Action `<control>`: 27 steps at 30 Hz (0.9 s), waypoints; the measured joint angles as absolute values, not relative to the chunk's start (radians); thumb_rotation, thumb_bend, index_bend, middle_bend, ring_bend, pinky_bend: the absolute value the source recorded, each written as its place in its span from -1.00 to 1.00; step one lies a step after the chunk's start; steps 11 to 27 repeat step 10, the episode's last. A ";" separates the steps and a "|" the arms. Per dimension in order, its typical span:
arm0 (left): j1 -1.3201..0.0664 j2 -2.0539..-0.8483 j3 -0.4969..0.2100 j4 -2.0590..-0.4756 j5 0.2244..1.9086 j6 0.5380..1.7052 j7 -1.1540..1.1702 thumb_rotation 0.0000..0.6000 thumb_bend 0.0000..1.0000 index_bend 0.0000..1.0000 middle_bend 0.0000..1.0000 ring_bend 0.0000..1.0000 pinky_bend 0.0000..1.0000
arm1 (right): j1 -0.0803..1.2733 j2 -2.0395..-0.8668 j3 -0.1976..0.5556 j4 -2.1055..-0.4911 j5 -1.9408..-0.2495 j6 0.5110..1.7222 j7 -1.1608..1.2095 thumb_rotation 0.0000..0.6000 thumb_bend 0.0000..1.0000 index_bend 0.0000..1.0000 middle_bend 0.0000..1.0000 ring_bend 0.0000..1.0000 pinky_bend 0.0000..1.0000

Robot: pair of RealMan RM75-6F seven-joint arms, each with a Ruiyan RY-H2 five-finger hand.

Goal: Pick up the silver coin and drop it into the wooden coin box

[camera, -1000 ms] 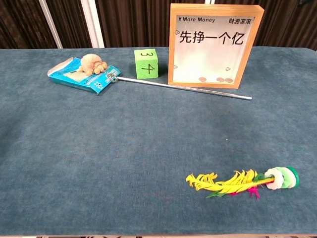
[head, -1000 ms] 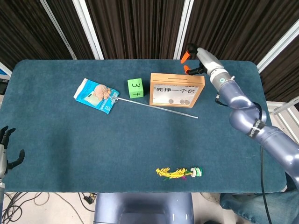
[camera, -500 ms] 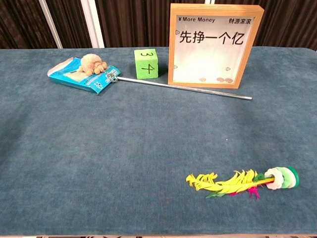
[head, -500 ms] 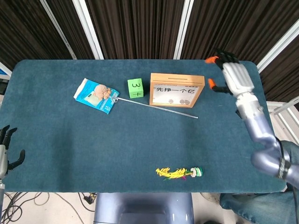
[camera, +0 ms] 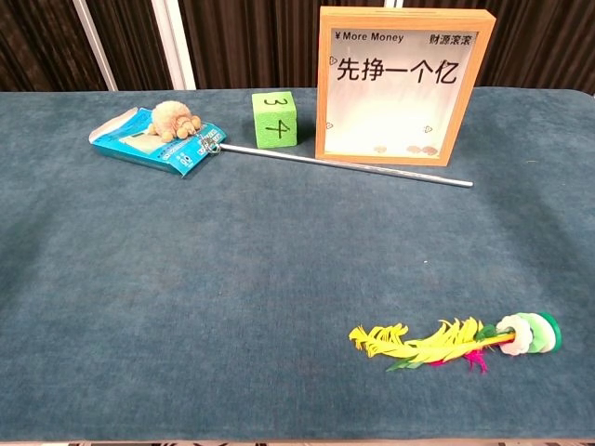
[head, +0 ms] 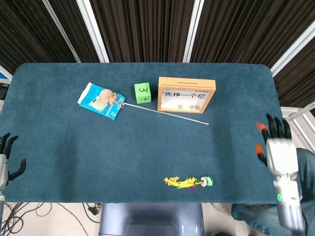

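Box (head: 186, 94): upright, far centre, coins inside (no loose coin on surface). Right hand (head: 278, 152) spread, empty, near right edge. Step: seemingly done; next, rest.

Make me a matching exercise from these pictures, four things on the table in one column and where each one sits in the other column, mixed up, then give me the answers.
Things:
1. green cube
2. wooden coin box
3. feather toy
4. blue packet

Places:
A. near the front edge, on the right
B. far left of the back row, with a small tan toy on top
C. just left of the coin box
D. upright at the back, a metal rod lying in front of it

Pairs: 1-C, 2-D, 3-A, 4-B
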State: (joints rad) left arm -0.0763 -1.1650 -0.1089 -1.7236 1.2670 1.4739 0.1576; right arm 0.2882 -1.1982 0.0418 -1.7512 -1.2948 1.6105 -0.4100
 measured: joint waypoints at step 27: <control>-0.072 -1.177 -0.110 -1.721 1.271 1.494 0.181 1.00 -0.21 -0.69 -0.95 -0.92 -1.00 | 0.151 -1.280 -0.026 -1.623 -1.339 1.692 -0.377 1.00 0.00 -0.68 -0.98 -1.00 -1.00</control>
